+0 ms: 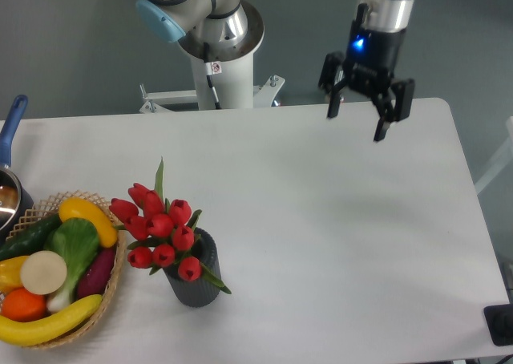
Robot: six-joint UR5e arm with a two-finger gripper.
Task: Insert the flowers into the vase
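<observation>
The flowers (159, 230), red tulip buds with green leaves, stand in the vase (195, 279), a short dark grey ribbed cylinder near the table's front left. The bunch leans to the left over the vase's rim. My gripper (357, 123) hangs open and empty above the table's far right part, well away from the vase, its fingers pointing down.
A wicker basket (107, 298) with fruit and vegetables sits just left of the vase. A pot with a blue handle (11, 127) pokes in at the left edge. The robot's base (216, 39) stands behind the table's far edge. A black object (498, 323) lies at the front right corner.
</observation>
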